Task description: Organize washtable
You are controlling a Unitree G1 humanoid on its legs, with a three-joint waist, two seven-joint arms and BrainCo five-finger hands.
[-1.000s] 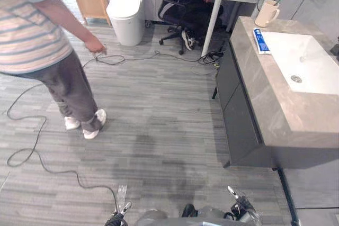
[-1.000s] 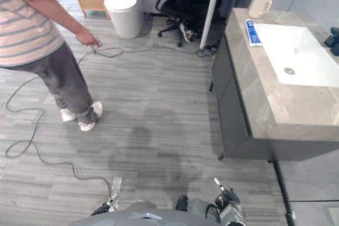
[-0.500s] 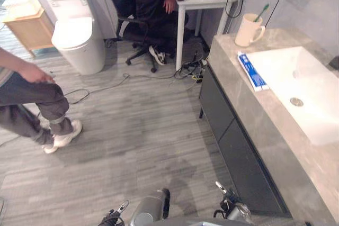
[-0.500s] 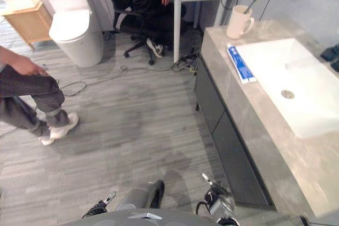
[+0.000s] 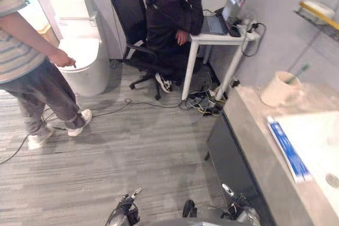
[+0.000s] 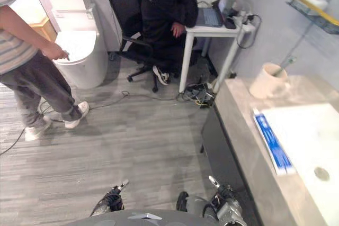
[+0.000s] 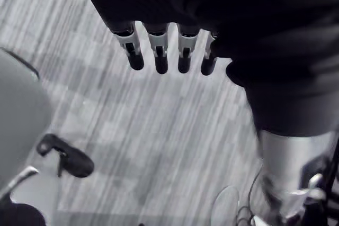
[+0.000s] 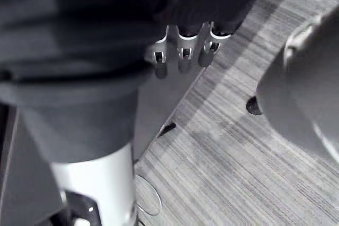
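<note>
At the right of the frame, the washtable's stone surface (image 6: pixel 241 130) carries a cream mug (image 6: pixel 266 81) holding a toothbrush (image 6: pixel 286 63). A blue toothpaste tube (image 6: pixel 272 142) lies just beside the white sink (image 6: pixel 310 130). The left hand (image 7: pixel 158 46) and right hand (image 8: pixel 183 51) hang over the floor (image 7: pixel 159 130), fingers straight, holding nothing.

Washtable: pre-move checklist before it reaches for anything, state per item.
1. Left hand empty, fingers straight: ok.
2. Right hand empty, fingers relaxed: ok.
3. Mug upright on the washtable, toothbrush in it: ok.
4. Toothpaste tube flat beside the sink, apart from the mug: ok.
5. Hands over the washtable: not ok, both hang low above the floor.
6. Standing person away from the washtable: ok.
</note>
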